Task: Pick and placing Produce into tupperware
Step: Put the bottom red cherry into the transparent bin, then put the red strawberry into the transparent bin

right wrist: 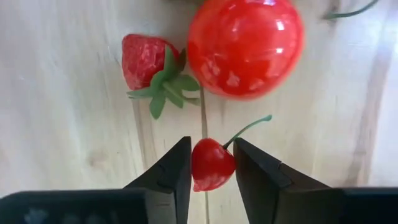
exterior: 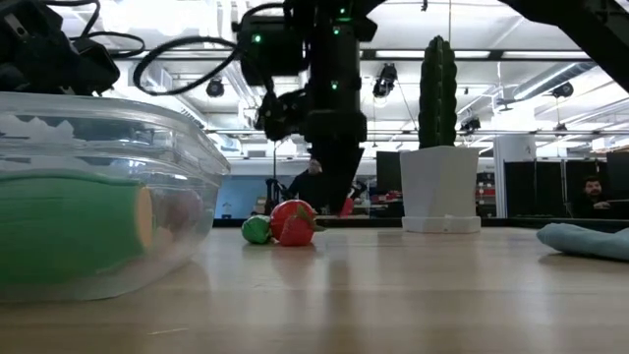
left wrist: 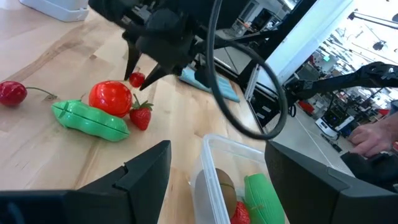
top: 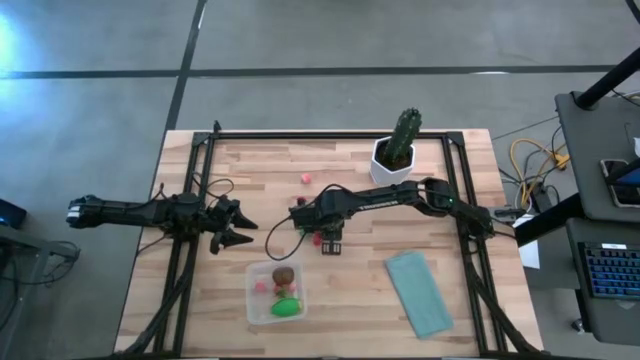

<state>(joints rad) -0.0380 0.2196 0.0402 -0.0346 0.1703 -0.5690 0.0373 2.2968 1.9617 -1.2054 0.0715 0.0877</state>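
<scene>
The clear tupperware (top: pixel 252 300) sits near the table's near edge and holds a brown round piece (top: pixel 283 276), a green piece (top: pixel 286 308) and pink bits. Behind it lie a red tomato (left wrist: pixel 111 98), a green pea pod (left wrist: pixel 90 121), a strawberry (left wrist: pixel 141 116) and a second cherry (left wrist: pixel 12 92). My right gripper (right wrist: pixel 211 168) points down at mid-table, shut on a small red cherry (right wrist: pixel 211 163) beside the tomato (right wrist: pixel 245 43) and strawberry (right wrist: pixel 146 62). My left gripper (left wrist: pixel 217 186) waits open at the table's left, facing the tupperware (left wrist: pixel 214 155). My right gripper pinches the cherry's round red body (right wrist: pixel 202 165) between its two fingers, coming from above and pointing down. The green stem (right wrist: pixel 249 129) sticks out free, away from the fingers. Whether the cherry is clear of the table, I cannot tell.
A tall green cactus in a white pot (top: pixel 397 150) stands toward the far edge. A flat teal cloth (top: pixel 420 292) lies near the right near corner. One pink bit (top: pixel 303 179) lies alone toward the far side. Black frame rails run along both table sides.
</scene>
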